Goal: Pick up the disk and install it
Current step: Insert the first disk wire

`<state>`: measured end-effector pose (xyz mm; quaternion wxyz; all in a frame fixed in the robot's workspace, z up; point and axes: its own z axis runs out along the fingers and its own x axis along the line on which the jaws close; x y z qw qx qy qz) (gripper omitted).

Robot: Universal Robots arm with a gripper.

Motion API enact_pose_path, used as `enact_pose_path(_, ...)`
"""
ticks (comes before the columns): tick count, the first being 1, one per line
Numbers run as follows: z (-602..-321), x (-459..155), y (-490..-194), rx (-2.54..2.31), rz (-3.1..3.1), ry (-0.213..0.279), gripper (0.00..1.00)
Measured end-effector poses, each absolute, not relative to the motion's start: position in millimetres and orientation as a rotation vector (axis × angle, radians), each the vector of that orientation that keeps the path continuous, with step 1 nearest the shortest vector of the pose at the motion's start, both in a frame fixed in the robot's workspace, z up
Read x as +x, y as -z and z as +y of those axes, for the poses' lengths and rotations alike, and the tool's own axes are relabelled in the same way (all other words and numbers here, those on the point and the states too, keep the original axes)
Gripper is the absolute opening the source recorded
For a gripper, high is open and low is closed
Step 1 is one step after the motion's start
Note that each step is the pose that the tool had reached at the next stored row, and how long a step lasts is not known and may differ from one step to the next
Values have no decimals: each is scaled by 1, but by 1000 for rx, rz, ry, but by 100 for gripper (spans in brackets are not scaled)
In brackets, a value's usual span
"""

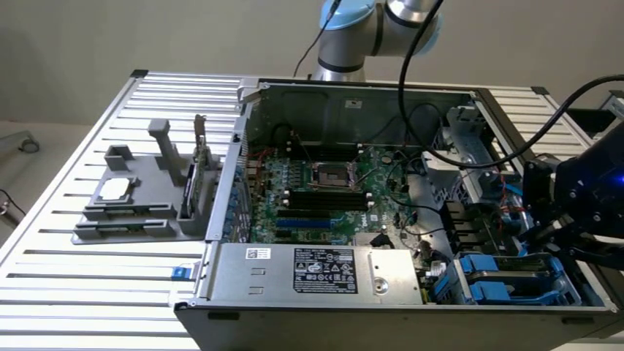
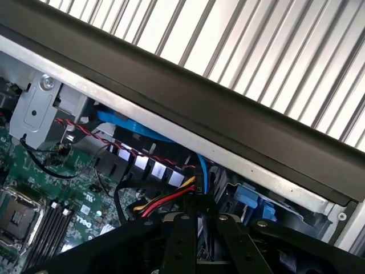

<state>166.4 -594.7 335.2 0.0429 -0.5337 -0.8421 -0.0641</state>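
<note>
My dark gripper (image 1: 560, 238) hovers at the exterior view's right, just above the open computer case's (image 1: 351, 95) right wall. In the wrist view its fingers (image 2: 181, 240) stand almost together at the gripper (image 2: 198, 220), and something thin and dark shows between them. Below it, in the drive bay at the case's front right corner, lies the disk (image 1: 512, 278), framed by blue plastic rails with a grey strip between them. Its label is hidden. One blue rail (image 2: 251, 200) shows just past the fingertips.
The case lies open on a slatted metal table (image 1: 88, 285), motherboard (image 1: 322, 190) up, power supply (image 1: 312, 270) at the front. Loose cables (image 2: 165, 200) run near the fingers. A grey fixture (image 1: 137, 197) at the left holds a small silver chip and a thin upright card.
</note>
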Motion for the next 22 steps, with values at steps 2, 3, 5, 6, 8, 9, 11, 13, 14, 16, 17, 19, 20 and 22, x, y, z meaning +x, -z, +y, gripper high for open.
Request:
enact_pose_path(2, -601, 163, -334, -1632, -2575, 196, 16)
enact_pose_path(3, -602, 161, -334, -1632, -2575, 194, 16)
enact_pose_path(5, -604, 154, -334, -1632, -2575, 195, 16)
enact_pose_path(6, -604, 150, -334, -1632, -2574, 194, 16)
enact_pose_path(8, -605, 143, -336, -1632, -2574, 194, 16)
enact_pose_path(9, -605, 141, -339, -1632, -2574, 194, 16)
enact_pose_path(11, -605, 141, -342, -1634, -2573, 194, 16)
enact_pose_path(13, -605, 141, -343, -1640, -2569, 195, 16)
enact_pose_path(14, -605, 141, -343, -1648, -2564, 195, 16)
enact_pose_path(16, -605, 141, -345, -1668, -2553, 195, 16)
enact_pose_path(17, -605, 141, -345, -1680, -2546, 194, 16)
enact_pose_path(19, -605, 141, -347, -1708, -2531, 192, 16)
enact_pose_path(20, -605, 141, -347, -1722, -2523, 191, 16)
enact_pose_path(22, -605, 141, -348, -1751, -2506, 190, 16)
